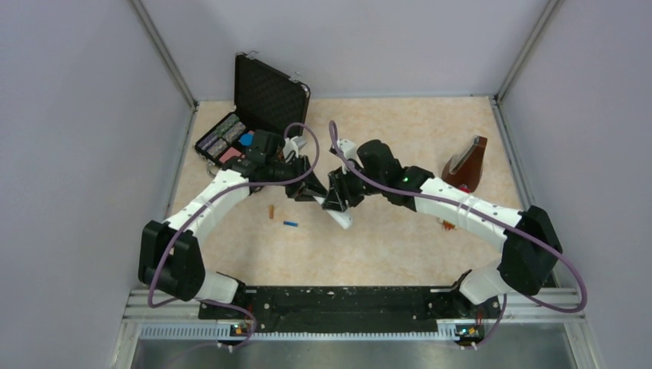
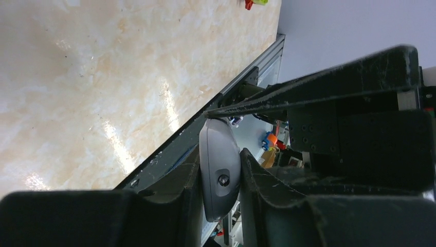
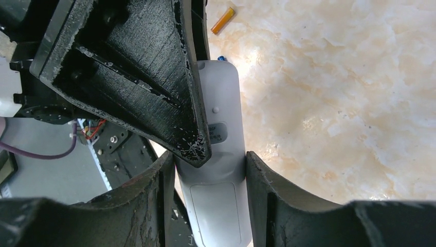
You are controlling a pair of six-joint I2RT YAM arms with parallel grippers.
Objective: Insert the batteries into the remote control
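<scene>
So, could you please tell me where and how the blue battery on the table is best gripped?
Across its middle, from straight above: the blue battery lies flat on the table, a thin cylinder with bare surface either side, and the orange battery lies apart from it.

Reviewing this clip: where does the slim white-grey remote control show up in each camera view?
Top external: the slim white-grey remote control lies slanted at table centre, where both arms meet.
Left wrist: its rounded end sits bottom centre, gripped in the left tool.
Right wrist: it runs upward from bottom centre, gripped in the right tool.
Shared landmark: the beige marbled tabletop.
</scene>
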